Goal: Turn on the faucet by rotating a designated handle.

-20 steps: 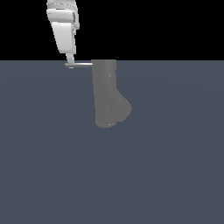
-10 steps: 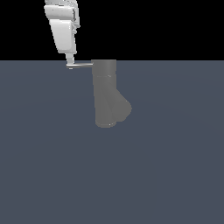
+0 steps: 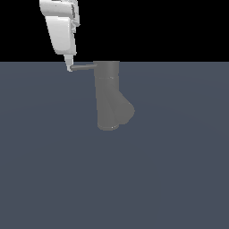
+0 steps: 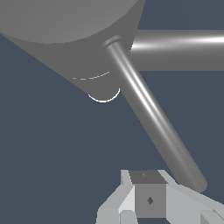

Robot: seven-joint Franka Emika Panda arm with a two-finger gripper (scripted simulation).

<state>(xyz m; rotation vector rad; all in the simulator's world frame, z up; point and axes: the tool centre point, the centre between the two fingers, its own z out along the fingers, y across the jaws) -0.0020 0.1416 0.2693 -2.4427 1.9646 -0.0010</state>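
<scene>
The gripper (image 3: 69, 68) hangs down from above with its fingertip at the free end of the handle (image 3: 83, 67), on the exterior view's left of the faucet (image 3: 108, 95). In the wrist view only one finger (image 4: 148, 199) shows plainly, just beside the rod's rounded tip, so I cannot tell whether the jaws stand wide or closed, nor whether the tip truly touches. The handle is a thin straight rod running sideways from the faucet's top; it looks rigid and smooth, likely slick under a pad. The body is a stout upright cylinder with a stubby spout low down, standing on the grey floor (image 3: 44, 179), and probably will not budge. The far end of the rod seems the best place to push, since it gives the most leverage, though a finger could slide off the rounded end.
</scene>
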